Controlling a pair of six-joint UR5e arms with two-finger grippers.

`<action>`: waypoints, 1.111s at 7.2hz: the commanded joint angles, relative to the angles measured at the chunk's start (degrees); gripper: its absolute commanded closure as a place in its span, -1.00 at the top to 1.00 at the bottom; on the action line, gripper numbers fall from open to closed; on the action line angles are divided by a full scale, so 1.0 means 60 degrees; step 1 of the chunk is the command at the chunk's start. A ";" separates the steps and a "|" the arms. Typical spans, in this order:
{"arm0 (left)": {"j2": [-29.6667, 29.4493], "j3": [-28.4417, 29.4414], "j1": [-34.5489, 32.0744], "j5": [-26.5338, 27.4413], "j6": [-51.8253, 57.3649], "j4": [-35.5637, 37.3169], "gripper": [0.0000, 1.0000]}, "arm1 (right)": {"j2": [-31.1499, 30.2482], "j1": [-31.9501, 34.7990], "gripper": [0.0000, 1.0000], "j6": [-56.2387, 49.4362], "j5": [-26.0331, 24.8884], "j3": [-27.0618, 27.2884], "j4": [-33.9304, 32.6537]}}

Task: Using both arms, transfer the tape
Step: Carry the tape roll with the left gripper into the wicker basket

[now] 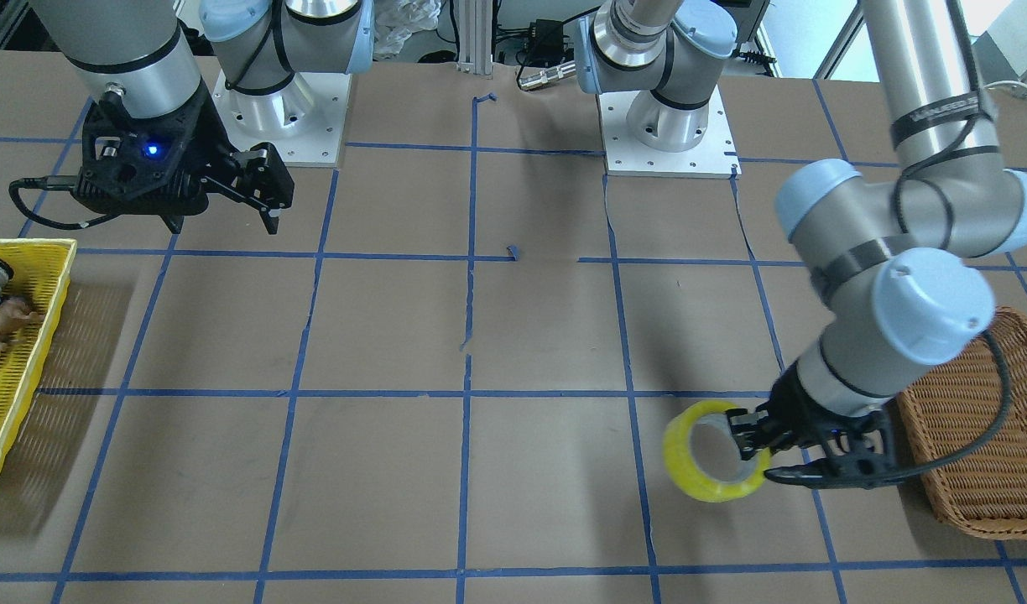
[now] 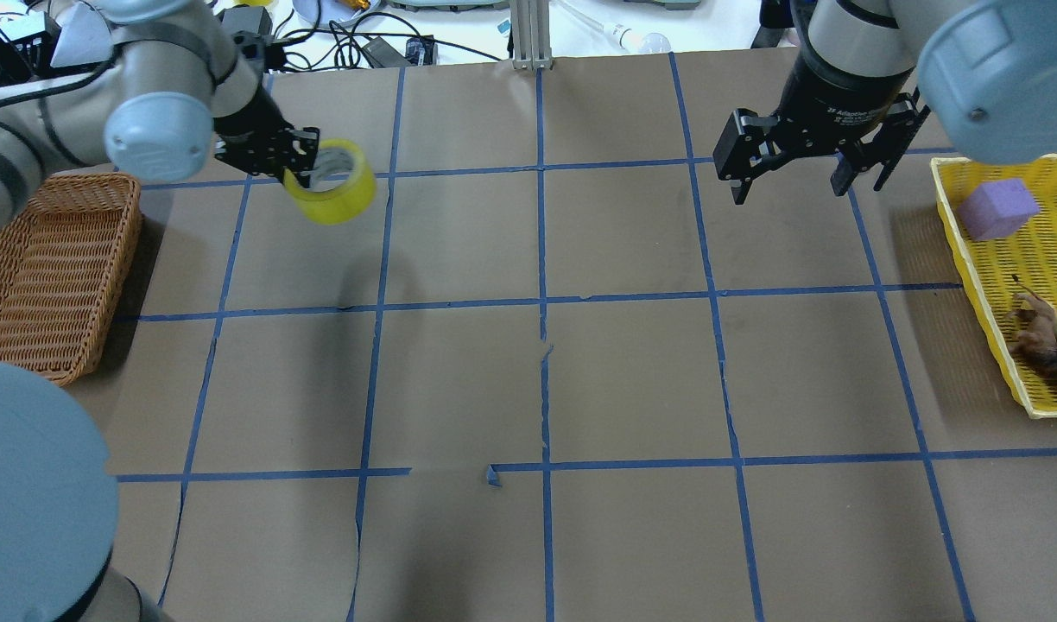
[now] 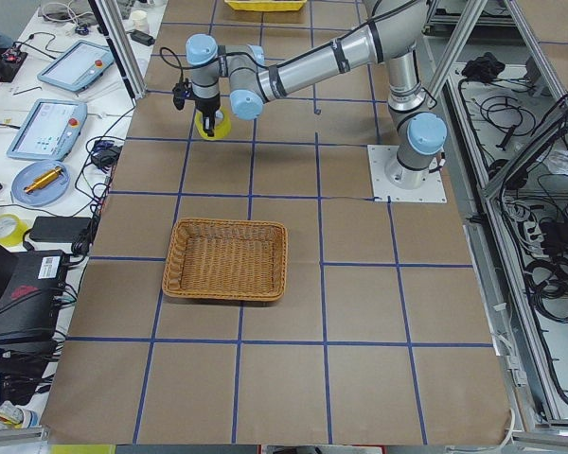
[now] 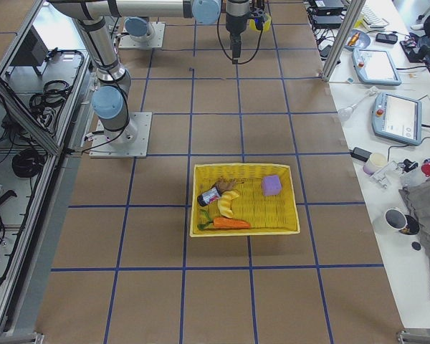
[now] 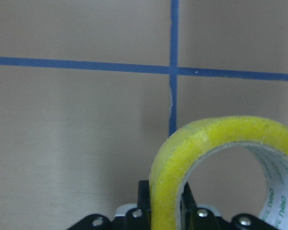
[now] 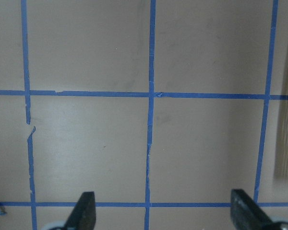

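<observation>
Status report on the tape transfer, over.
Left gripper shut on the tape, roll lifted off the table. Right gripper open, empty, well apart. Between them only blue grid lines.

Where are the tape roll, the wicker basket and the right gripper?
tape roll (image 2: 337,206): overhead view, yellow outer band
wicker basket (image 2: 45,268): overhead view, bare woven floor
right gripper (image 2: 789,194): overhead view, midway between fingertips
</observation>
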 commanded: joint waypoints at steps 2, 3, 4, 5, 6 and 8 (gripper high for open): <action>0.0238 0.0323 0.2912 0.0231 0.4231 -0.0584 -0.53 | -0.0020 0.0000 1.00 0.0000 -0.0020 0.0073 0.0002; 0.0006 0.0542 0.3806 0.0218 0.5565 -0.0556 -0.53 | -0.0049 0.0015 1.00 0.0000 0.0024 0.0088 0.0002; -0.0127 0.0632 0.4555 0.0145 0.6565 -0.0541 -0.54 | -0.0064 0.0001 1.00 -0.0014 -0.0019 0.0161 0.0002; -0.0317 0.0632 0.4925 0.0086 0.7024 -0.0425 -0.54 | -0.0122 0.0000 1.00 -0.0015 -0.0034 0.0234 -0.0013; -0.0565 0.0632 0.4943 -0.0059 0.7072 -0.0177 -0.53 | -0.0123 0.0000 1.00 -0.0015 -0.0035 0.0235 0.0002; -0.1457 0.0661 0.4958 -0.0090 0.7277 0.1138 -0.54 | -0.0138 0.0015 1.00 -0.0015 0.0009 0.0249 0.0002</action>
